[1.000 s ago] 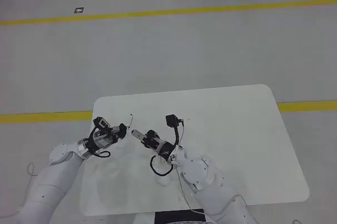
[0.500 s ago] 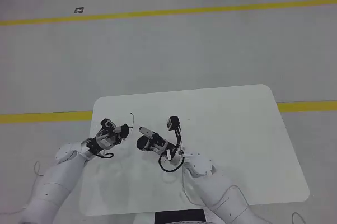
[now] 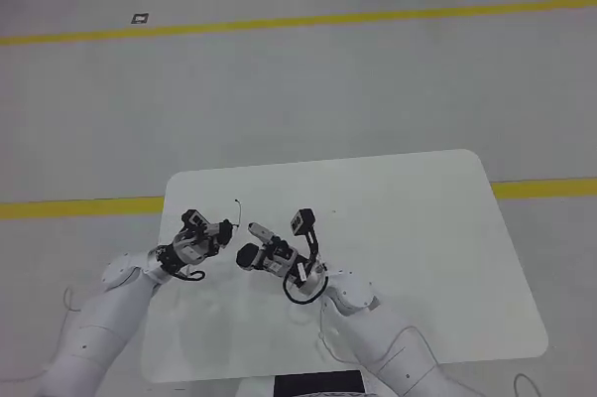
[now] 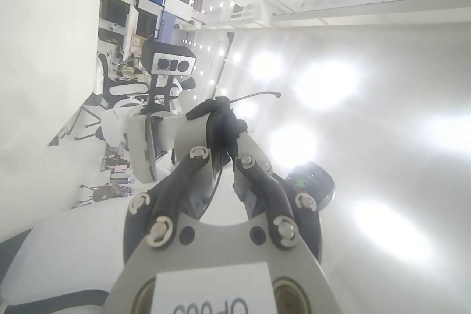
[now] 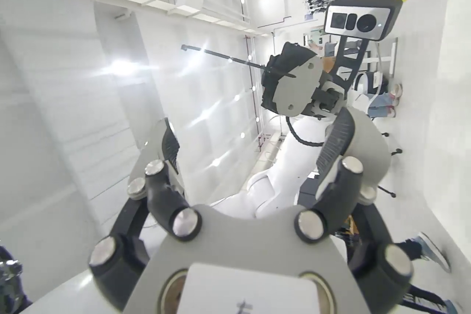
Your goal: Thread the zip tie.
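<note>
- Tabletop (image 3: 408, 248): wide bare room toward its right edge; both arms sit above its left part, near the left edge.
- Right gripper (image 5: 254, 146): jaws spread, holding nothing, facing the zip tie (image 5: 220, 56); the next move, I judge, is closing on its free end.
- Left gripper (image 4: 222, 120): clamped on the zip tie, held aloft; threading not yet begun.
</note>
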Robot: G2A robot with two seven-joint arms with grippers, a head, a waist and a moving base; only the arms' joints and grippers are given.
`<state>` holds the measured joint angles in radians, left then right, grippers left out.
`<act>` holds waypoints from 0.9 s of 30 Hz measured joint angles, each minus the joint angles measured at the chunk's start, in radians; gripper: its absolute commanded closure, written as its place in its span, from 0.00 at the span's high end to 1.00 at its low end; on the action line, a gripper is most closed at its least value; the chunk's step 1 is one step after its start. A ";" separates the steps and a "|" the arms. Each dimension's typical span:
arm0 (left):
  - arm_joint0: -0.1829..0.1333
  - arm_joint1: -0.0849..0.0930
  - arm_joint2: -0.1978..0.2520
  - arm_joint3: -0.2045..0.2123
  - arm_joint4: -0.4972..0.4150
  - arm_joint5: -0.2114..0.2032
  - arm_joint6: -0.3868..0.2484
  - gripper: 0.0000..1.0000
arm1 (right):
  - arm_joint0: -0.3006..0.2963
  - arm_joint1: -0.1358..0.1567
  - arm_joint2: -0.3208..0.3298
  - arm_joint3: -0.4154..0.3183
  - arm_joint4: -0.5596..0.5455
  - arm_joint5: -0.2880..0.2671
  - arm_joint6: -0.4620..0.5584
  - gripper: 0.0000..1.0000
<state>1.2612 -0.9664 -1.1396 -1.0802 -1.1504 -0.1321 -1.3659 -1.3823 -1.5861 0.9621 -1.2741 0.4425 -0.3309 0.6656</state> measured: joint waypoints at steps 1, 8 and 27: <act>0.003 0.000 -0.004 -0.004 -0.003 -0.001 -0.002 0.00 | 0.003 -0.001 -0.002 0.007 0.021 -0.006 0.006 1.00; 0.019 -0.004 -0.019 -0.024 -0.049 0.006 -0.025 0.00 | 0.012 -0.008 -0.006 0.027 0.125 -0.009 0.041 1.00; 0.036 -0.007 -0.031 -0.070 -0.075 -0.013 -0.024 0.00 | 0.027 -0.036 -0.005 0.068 0.167 -0.009 0.056 0.48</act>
<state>1.2969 -0.9739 -1.1705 -1.1502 -1.2257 -0.1452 -1.3900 -1.3549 -1.6225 0.9571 -1.2059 0.6091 -0.3400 0.7212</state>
